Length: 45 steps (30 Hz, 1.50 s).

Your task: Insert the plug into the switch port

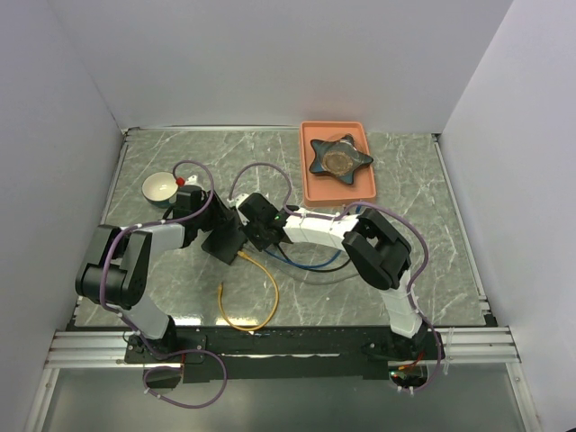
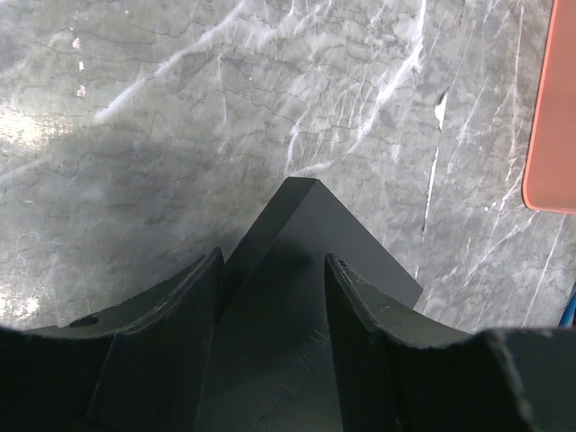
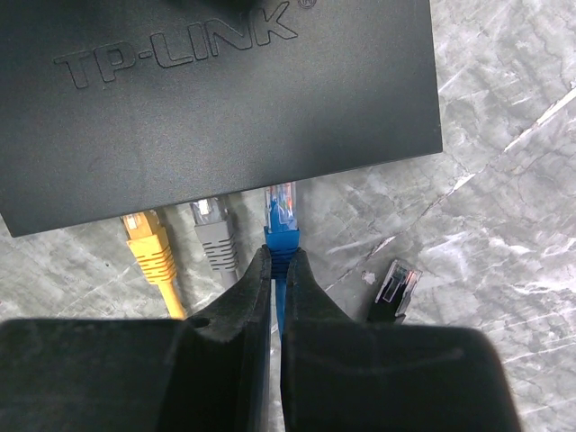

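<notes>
**Now at the switch's edge: the blue plug**

Clamped between the narrow fingers of the right hand (image 3: 279,256), the blue plug (image 3: 281,220) points straight at the near long edge of the black switch (image 3: 216,99). Its clear tip touches that edge. How far it sits in the switch port cannot be told, because the sockets are hidden under the box's lip. More of its clear body shows than on its neighbours. Just to its left, a grey plug (image 3: 214,236) and a yellow plug (image 3: 148,247) meet the same edge side by side. A fourth, loose plug (image 3: 396,288) lies on the marbled worktop (image 3: 504,180) to the right, apart from the box.

The left hand (image 2: 272,261) has its part-open fingers around the switch, not yet closed on it, with a corner of the box jutting out past the fingertips. Seen from above, both hands meet at mid-worktop. At the far edge an orange tray (image 1: 315,191) carries a dark star-shaped object (image 1: 340,157). Far left stands a white bowl (image 1: 158,187).
</notes>
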Each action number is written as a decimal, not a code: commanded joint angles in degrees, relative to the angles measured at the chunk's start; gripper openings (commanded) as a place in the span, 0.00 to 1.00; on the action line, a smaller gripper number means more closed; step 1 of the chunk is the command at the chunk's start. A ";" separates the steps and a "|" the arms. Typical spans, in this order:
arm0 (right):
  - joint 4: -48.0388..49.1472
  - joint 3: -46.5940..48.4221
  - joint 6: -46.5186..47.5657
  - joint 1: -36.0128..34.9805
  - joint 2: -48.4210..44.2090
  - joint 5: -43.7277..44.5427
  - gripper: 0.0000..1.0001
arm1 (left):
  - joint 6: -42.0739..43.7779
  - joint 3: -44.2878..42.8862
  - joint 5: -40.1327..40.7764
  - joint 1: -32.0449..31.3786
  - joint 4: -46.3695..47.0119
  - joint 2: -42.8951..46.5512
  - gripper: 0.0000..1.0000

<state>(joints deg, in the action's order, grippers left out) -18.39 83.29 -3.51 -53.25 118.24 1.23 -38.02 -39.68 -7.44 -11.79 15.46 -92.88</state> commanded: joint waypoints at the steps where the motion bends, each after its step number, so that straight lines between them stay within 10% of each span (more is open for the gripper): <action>1: 4.24 1.53 0.52 -0.97 -0.46 0.96 0.00 | 0.49 -0.05 -5.91 -0.78 1.76 -0.29 0.54; 45: 12.51 -1.37 6.06 -0.97 -3.63 1.05 0.00 | 3.48 -1.10 -18.49 -0.86 6.42 -6.00 0.53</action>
<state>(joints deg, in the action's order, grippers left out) -14.24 79.55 1.89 -53.60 117.03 4.62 -33.56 -39.97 -17.23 -10.74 23.33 -97.69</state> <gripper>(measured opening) 0.043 0.539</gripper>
